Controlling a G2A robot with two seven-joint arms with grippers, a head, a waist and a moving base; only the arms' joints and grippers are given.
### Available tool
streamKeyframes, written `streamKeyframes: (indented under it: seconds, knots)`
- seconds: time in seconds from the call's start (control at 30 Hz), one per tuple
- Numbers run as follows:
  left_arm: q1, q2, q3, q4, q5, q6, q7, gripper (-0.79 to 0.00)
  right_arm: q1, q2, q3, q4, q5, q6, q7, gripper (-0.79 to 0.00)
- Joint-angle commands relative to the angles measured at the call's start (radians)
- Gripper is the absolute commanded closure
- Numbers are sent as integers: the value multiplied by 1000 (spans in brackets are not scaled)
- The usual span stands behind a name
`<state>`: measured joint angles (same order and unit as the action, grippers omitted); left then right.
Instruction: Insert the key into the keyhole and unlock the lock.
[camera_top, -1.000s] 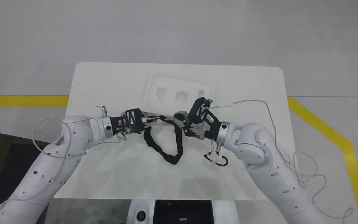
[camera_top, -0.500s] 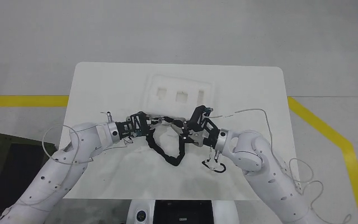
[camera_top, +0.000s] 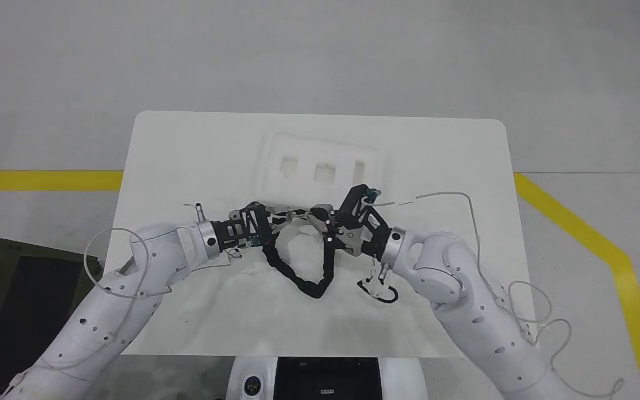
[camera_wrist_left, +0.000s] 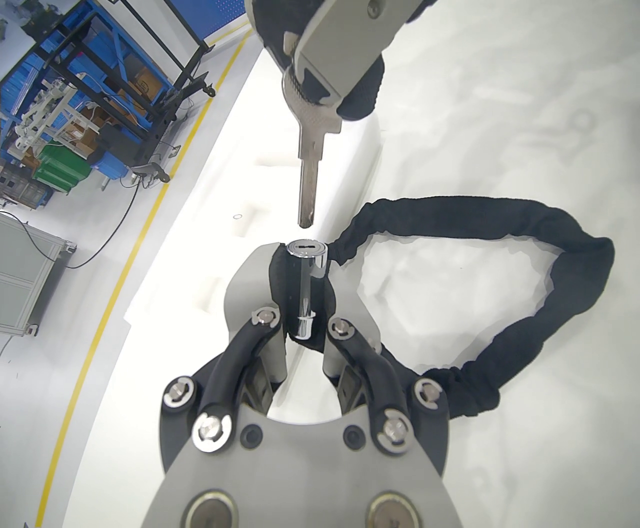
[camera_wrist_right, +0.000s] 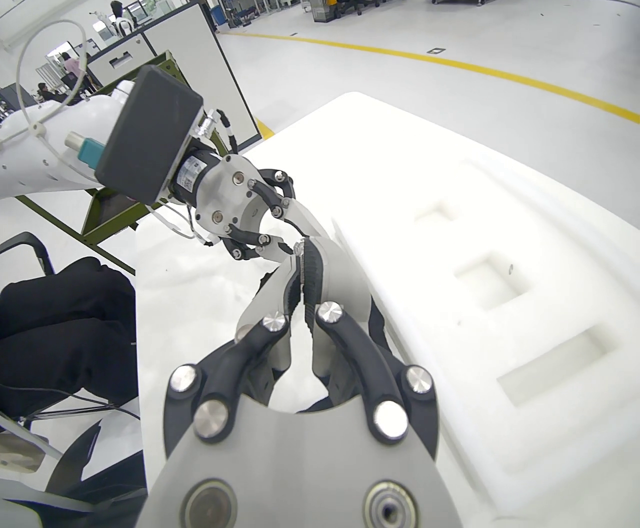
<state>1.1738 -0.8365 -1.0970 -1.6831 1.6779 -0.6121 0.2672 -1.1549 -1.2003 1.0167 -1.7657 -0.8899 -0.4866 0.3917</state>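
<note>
Left wrist view — left pincer (camera_wrist_left: 299, 296) tight around lock (camera_wrist_left: 306, 262), right pincer (camera_wrist_left: 322, 85) tight around key (camera_wrist_left: 310, 170).

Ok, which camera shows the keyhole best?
The left wrist view: the keyhole faces the camera on the lock cylinder in the left gripper, with the key tip just short of it. In the top view the slot is too small to make out; in the right wrist view the right gripper blocks it.

My top camera looks down over the whole worktop (camera_top: 180, 150). Wrist cameras sit close behind the left end effector (camera_wrist_left: 300, 270) and right end effector (camera_wrist_right: 302, 260), facing each other across the worktop's middle.
</note>
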Motion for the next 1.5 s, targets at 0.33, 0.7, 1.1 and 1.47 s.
streamKeyframes:
  seconds: [0.33, 0.7, 1.1, 1.47]
  knots:
    - [0, 0, 0, 0, 0, 0, 0, 0, 22, -8, -21, 24, 12, 15, 2, 0]
    - [0, 0, 0, 0, 0, 0, 0, 0, 24, -10, -26, 24, 15, 22, 15, 0]
    - [18, -6, -6, -11, 51, 79, -6, 0, -12, -1, 6, -34, 31, 31, 77, 0]
    - [37, -10, -3, -10, 160, 130, 53, 0, 0, 1, 9, -35, 71, 44, 140, 0]
